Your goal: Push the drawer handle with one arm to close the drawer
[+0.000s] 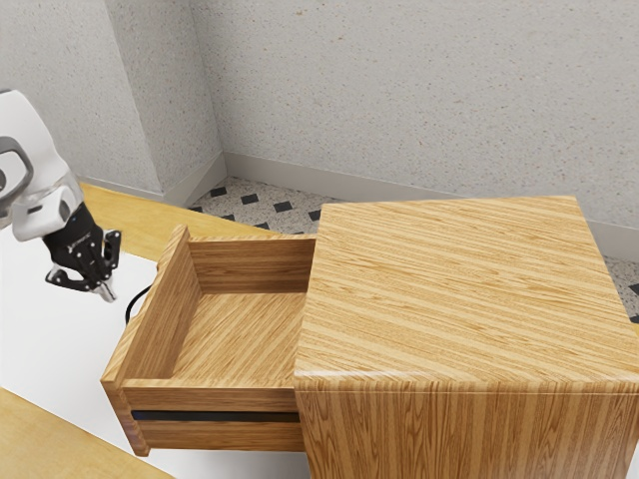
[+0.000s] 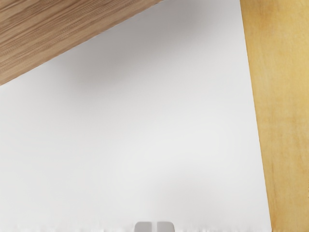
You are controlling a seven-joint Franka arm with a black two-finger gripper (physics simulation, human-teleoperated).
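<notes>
My gripper [image 1: 107, 292] is at the exterior view's left, shut on nothing, just short of the front of the pulled-out drawer [image 1: 210, 384]. Both fingertips of the gripper [image 2: 154, 226] meet at the wrist view's lower edge. A thin black curved handle [image 1: 134, 302] stands out from the drawer's front, a small gap away from the fingertips; part of it is hidden behind the front panel. The drawer stands wide open. Part of its wooden front [image 2: 63, 31] crosses a corner of the wrist view.
The wooden cabinet [image 1: 464, 289] stands at the exterior view's right, with the drawer jutting out toward the arm. A white mat [image 1: 50, 334] lies beneath on the yellow wooden table [image 1: 30, 439]. Grey walls rise behind, above a speckled floor.
</notes>
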